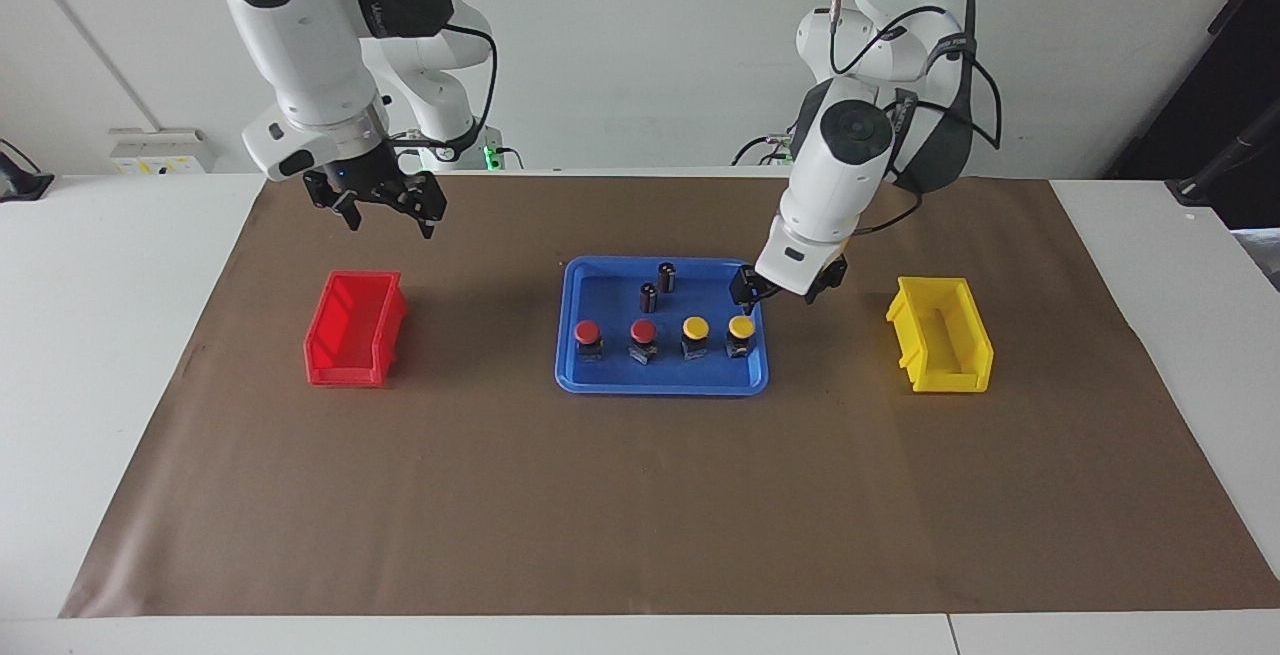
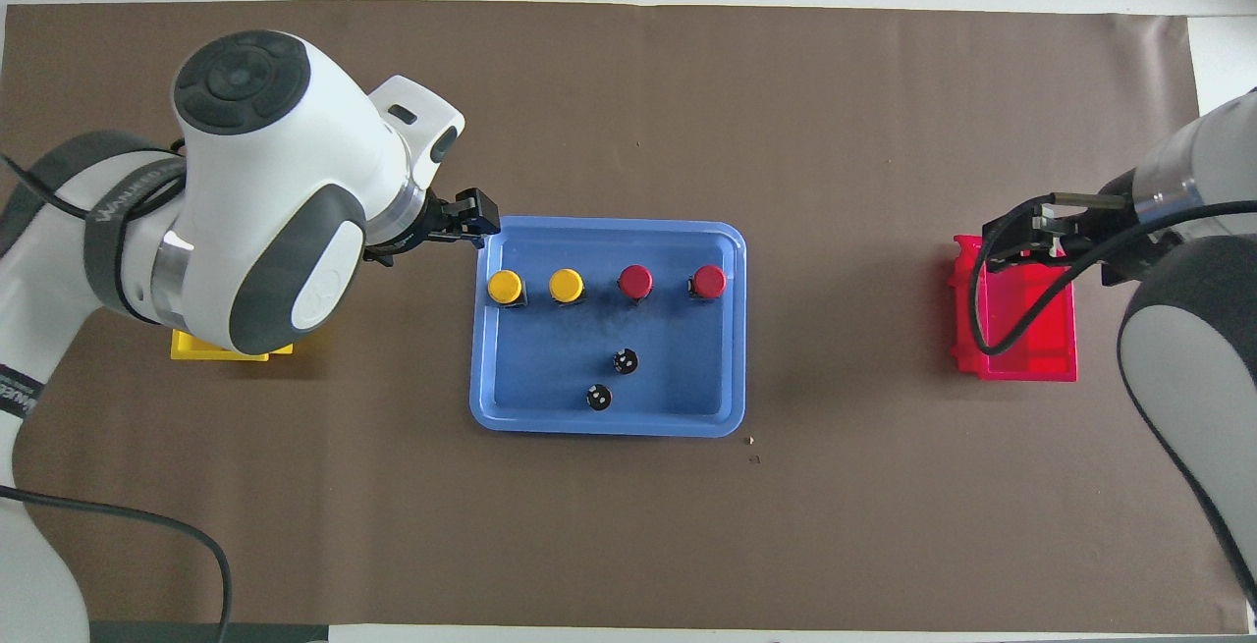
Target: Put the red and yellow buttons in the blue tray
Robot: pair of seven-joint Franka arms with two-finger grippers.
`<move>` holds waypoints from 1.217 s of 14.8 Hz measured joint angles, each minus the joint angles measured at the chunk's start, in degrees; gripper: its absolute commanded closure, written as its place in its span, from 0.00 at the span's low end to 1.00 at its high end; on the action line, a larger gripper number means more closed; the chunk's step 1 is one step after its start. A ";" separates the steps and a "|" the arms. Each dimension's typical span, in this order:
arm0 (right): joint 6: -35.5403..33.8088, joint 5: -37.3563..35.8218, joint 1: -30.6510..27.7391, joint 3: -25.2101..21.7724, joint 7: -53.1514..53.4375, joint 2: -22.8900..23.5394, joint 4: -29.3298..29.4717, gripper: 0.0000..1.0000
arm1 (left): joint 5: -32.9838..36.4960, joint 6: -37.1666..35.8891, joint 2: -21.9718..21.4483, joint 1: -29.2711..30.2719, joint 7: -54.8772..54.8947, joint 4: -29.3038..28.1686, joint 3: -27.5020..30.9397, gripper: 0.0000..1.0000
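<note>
The blue tray (image 1: 662, 380) (image 2: 609, 422) lies mid-table. In it, two red buttons (image 1: 588, 333) (image 1: 643, 332) and two yellow buttons (image 1: 695, 327) (image 1: 741, 326) stand upright in a row; they also show in the overhead view (image 2: 708, 280) (image 2: 635, 280) (image 2: 566, 284) (image 2: 505, 287). My left gripper (image 1: 748, 293) (image 2: 479, 223) hangs high above the tray's rim at the left arm's end, on the side of the outermost yellow button, with nothing seen in it. My right gripper (image 1: 388, 220) (image 2: 1021, 231) is open, empty and raised over the red bin.
Two dark capless cylinders (image 1: 667, 275) (image 1: 649, 297) stand in the tray, nearer to the robots than the buttons. A red bin (image 1: 355, 330) (image 2: 1021, 329) sits toward the right arm's end. A yellow bin (image 1: 940, 335) sits toward the left arm's end, mostly hidden under the left arm in the overhead view (image 2: 231, 353).
</note>
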 measured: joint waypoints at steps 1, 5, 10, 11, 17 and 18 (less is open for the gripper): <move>-1.83 0.00 -1.64 0.00 -1.90 -0.41 1.13 0.00 | 0.00 -1.93 -1.06 2.15 4.46 0.63 0.11 0.00; -4.24 0.00 -5.69 -0.06 -5.29 -0.29 3.38 0.00 | 0.00 -5.70 -4.83 11.74 21.52 0.79 0.45 0.00; -4.13 0.00 -7.61 -0.39 -7.74 0.44 3.86 0.00 | 0.00 -7.09 -6.95 19.11 31.76 0.80 0.58 0.00; -4.13 0.04 -8.75 -0.82 -9.52 0.45 3.88 0.00 | 0.00 -7.09 -7.39 19.87 32.54 0.81 0.60 0.00; -4.14 0.13 -9.56 -0.85 -11.41 0.45 4.05 0.00 | 0.00 -7.10 -8.58 20.52 33.02 1.41 0.45 0.00; -4.15 0.13 -9.46 -0.56 -11.41 0.45 4.05 0.00 | 0.00 -7.10 -8.72 20.52 32.70 1.42 0.44 0.00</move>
